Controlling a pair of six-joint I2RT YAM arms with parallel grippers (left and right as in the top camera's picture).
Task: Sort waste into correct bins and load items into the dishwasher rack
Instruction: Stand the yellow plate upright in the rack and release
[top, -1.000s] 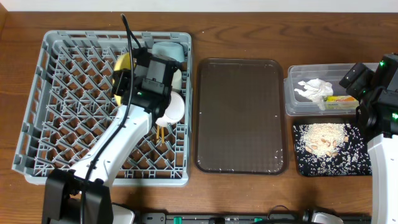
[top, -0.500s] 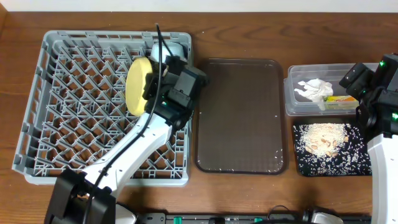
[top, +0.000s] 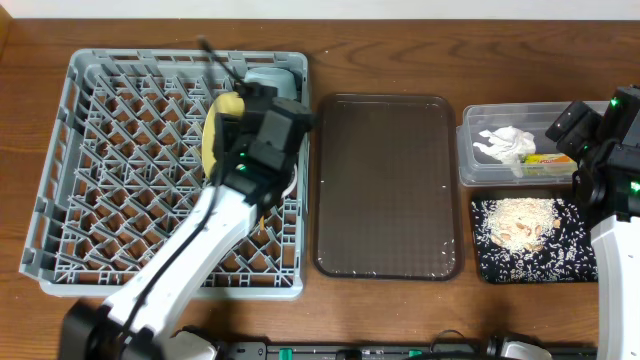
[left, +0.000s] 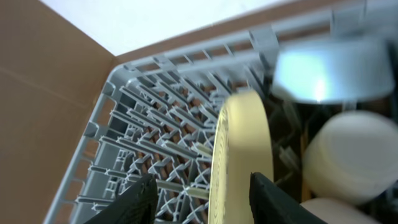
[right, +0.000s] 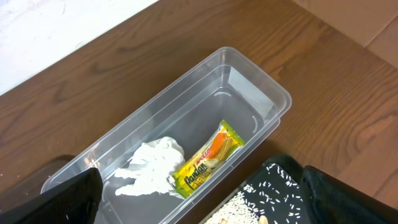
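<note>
- overhead: the yellow plate (top: 213, 135) stands on edge between the pegs of the dishwasher rack (top: 100, 150), long axis front to back. my left arm (top: 200, 235) is nearer.
- left wrist: the left gripper (left: 202, 190) is half spread and straddles the plate's rim, with a gap on one side. i judge the plate loose.
- right wrist: the right gripper (right: 199, 180) is wide and empty over the clear tub (right: 281, 98), which holds the napkin (right: 152, 163) and wrapper (right: 205, 158).

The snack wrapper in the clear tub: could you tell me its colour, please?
Yellow-green wrapper with an orange patch; clearest in the right wrist view.
</note>
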